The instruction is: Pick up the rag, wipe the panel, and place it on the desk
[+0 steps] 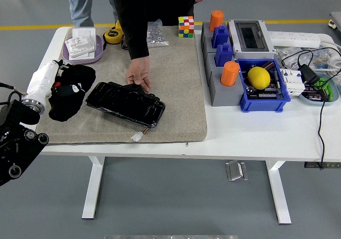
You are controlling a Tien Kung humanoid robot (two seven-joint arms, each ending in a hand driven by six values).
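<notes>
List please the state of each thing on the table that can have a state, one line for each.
Rag: bunched, in the left hand, at the panel's left end.
Panel: flat on the mat, steadied by a person's hand at its far edge.
Blue bin: holds a lemon.
Electrical box: cover closed.
Rubik's cube: scrambled.
Orange cups: upside down on the grey organizer.

Cube (186, 26) sitting at mat's (181, 84) far edge; lemon (259, 77) lying in blue bin (265, 103); orange cups (229, 73) standing on grey organizer (215, 87); tape measure (112, 35) resting beside purple tray (81, 56).
</notes>
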